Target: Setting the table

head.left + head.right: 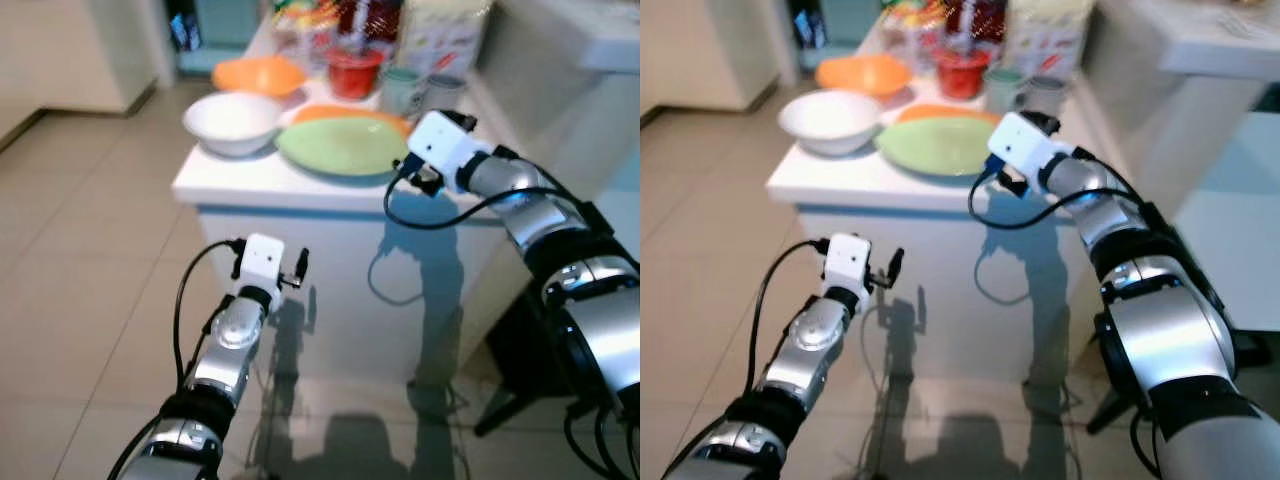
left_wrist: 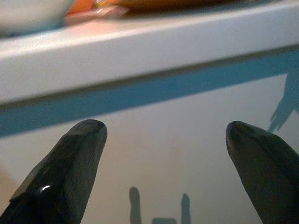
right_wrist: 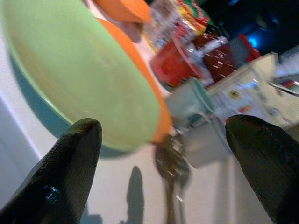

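Green plate (image 1: 345, 145) lies on the tabletop (image 1: 250, 185), atop an orange plate (image 3: 140, 70); my right tool (image 3: 163, 154), fingers apart, hovers at its near rim. My left tool (image 2: 166, 158), also open, hangs below that rim.

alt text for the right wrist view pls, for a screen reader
The right tool, open, points at the edge of a green plate stacked on an orange plate on a white counter. Behind the plates are a spoon, two mugs, a red container and food packages, blurred.
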{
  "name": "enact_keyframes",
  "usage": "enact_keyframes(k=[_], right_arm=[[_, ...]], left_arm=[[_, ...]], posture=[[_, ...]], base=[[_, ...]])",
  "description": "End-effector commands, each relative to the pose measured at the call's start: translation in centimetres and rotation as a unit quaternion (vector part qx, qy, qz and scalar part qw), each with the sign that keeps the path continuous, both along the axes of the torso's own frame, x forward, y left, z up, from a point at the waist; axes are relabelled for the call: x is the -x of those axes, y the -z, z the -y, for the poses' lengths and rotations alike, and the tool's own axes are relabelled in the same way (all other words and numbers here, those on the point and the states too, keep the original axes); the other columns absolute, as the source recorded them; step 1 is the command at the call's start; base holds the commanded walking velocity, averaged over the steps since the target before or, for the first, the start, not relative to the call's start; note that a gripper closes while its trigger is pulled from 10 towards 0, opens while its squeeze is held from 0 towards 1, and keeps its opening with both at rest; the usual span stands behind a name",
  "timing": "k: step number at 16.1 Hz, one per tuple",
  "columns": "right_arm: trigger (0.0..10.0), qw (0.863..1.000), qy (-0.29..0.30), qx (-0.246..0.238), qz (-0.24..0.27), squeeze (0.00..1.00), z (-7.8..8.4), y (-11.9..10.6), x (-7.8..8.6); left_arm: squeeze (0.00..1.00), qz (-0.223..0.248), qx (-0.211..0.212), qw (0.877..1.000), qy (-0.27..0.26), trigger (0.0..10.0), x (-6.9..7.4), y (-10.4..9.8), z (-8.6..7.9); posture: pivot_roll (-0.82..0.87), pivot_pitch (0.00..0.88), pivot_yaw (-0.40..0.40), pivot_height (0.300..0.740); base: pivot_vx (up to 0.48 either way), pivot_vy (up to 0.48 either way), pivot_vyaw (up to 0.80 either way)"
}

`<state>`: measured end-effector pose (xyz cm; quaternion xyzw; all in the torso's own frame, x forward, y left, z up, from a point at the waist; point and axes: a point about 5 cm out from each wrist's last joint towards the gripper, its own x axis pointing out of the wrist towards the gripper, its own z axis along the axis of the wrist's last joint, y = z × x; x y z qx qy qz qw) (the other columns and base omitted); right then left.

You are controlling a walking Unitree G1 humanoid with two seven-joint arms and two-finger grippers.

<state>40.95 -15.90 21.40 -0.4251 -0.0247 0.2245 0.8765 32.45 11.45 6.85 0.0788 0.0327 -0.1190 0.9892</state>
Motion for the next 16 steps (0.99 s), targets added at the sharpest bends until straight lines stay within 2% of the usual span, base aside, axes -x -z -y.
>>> enact_keyframes(k=[1, 3, 12, 13, 16], right_arm=[[10.0, 1.0, 0.006, 0.004, 0.0, 0.0, 0.59, -0.04, 0.01], [10.0, 1.0, 0.004, 0.003, -0.001, 0.0, 0.39, 0.02, 0.0], [10.0, 1.0, 0.005, 0.001, -0.003, 0.0, 0.44, 0.08, 0.01], [10.0, 1.0, 0.005, 0.001, -0.003, 0.0, 0.51, 0.11, 0.03], [10.0, 1.0, 0.004, 0.002, -0.003, 0.0, 0.53, 0.11, 0.05]], left_arm=[[0.0, -0.003, 0.001, 1.0, 0.003, 10.0, -0.03, 0.01, 0.52], [0.0, -0.003, -0.002, 1.0, -0.001, 10.0, -0.01, 0.05, 0.45], [0.0, 0.008, 0.012, 1.0, -0.017, 10.0, -0.05, -0.22, 0.03], [0.0, 0.003, 0.023, 1.0, -0.019, 10.0, -0.04, -0.14, 0.09], [0.0, -0.004, 0.024, 1.0, -0.01, 10.0, -0.13, -0.1, 0.29]], posture=[[-0.01, 0.0, -0.014, 0.74], [-0.01, 0.0, -0.014, 0.74], [-0.01, 0.0, -0.016, 0.74], [-0.01, 0.0, -0.016, 0.74], [-0.01, 0.0, -0.017, 0.74]], base=[[0.409, -0.247, 0.0], [0.401, -0.261, 0.0], [0.0, 0.0, 0.0], [0.0, 0.0, 0.0], [0.0, 0.48, 0.0]])
